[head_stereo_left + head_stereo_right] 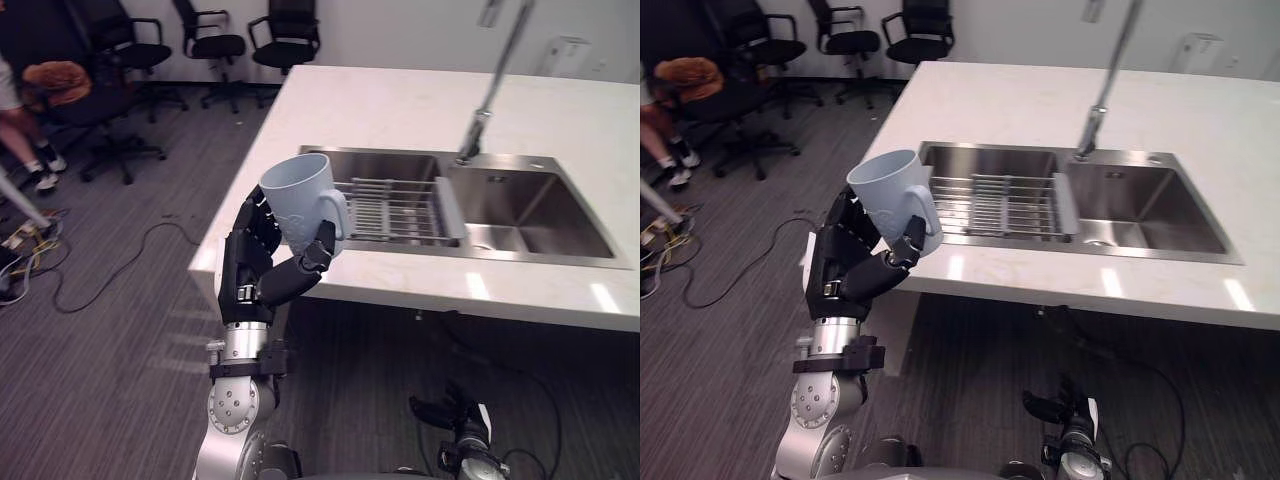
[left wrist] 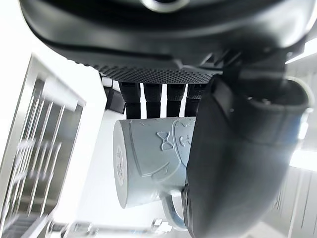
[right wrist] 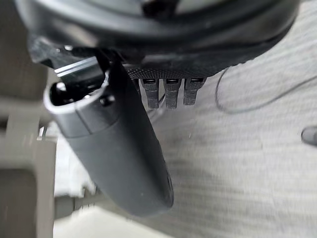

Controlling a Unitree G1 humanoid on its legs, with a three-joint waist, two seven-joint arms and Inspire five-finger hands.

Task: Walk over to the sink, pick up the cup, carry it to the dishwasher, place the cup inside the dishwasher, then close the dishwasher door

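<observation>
Right, down low and nearest in, the right hand (image 1: 447, 410) hangs loose over the grey floor (image 1: 120, 340), fingers relaxed and nothing in it.

Up a little, the left hand (image 1: 262, 262) has the prize. Its fingers are curled round the far side of the pale blue cup (image 1: 300, 200) and the thumb is pressed in just under the handle. The cup rides in the air, tipped a touch, handle turned toward the sink, just in front of the near edge of the white surface (image 1: 400, 100) and touching none of it. From the rim I can see no contents.

So by my reading the walk-over and the pick-up are done, and the carry is where we are. Getting to the dishwasher, setting the cup inside and closing the door are all left.

Beyond the cup, the steel sink (image 1: 540, 165) is set into the surface with two basins. The one nearer the cup has a wire rack (image 1: 395, 210) lying across it with nothing on it, and the other looks bare down to the drain. The tap (image 1: 490, 100) rises behind them.

Far back, office chairs (image 1: 215, 45) stand along the wall and a person's legs (image 1: 25, 140) are at the edge of the room.
</observation>
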